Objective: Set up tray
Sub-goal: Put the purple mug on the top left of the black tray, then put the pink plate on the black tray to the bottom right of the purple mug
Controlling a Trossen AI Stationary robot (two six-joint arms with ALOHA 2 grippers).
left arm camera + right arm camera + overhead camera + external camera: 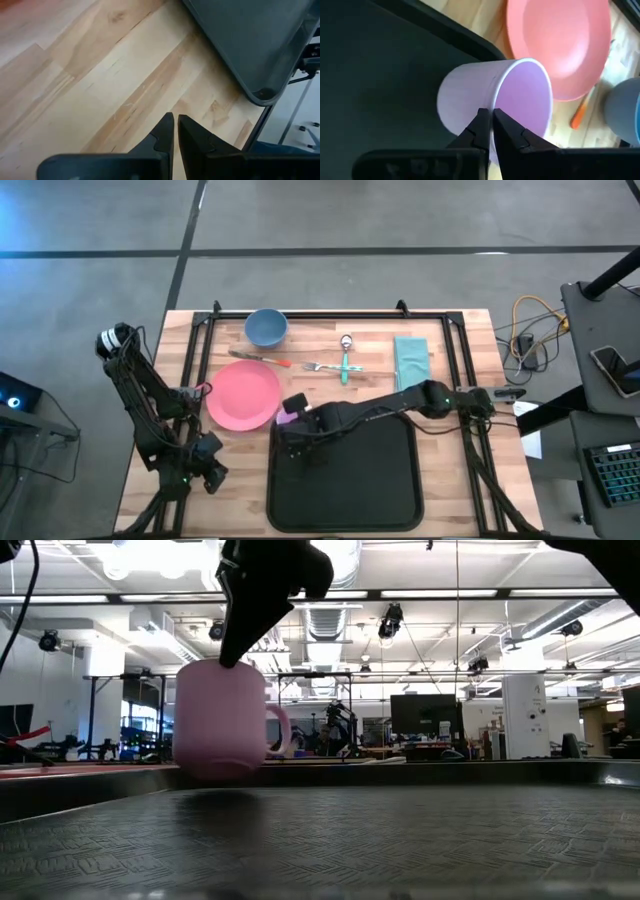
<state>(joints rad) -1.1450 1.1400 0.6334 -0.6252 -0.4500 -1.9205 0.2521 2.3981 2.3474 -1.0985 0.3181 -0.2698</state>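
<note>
- The tray (345,480) lies at the table's near edge, at about 6 o'clock from the table's centre, its long black floor bare across most of its width.
- The left gripper (175,131) waits at 8 o'clock over bare wood by the tray's near left corner, its fingers drawn together with nothing between them.
- The right gripper (490,125) reaches across to the tray's far left corner, at about 9 o'clock from centre, its fingers pinched on the rim of the pink mug (222,720).
- The low view shows the mug upright with its base at or just above the tray floor; contact cannot be told.
- The pink plate (243,394) sits on the wood at 10 o'clock, just beyond the mug and beside the tray's corner.
- Farther, an orange-handled knife lies between the plate and the blue bowl, and at 12 o'clock lie a fork (330,367) and a teal spoon (346,358).
- A teal napkin (411,358) lies at 1 o'clock.
- The blue bowl (266,327) stands farthest, at 11 o'clock.
</note>
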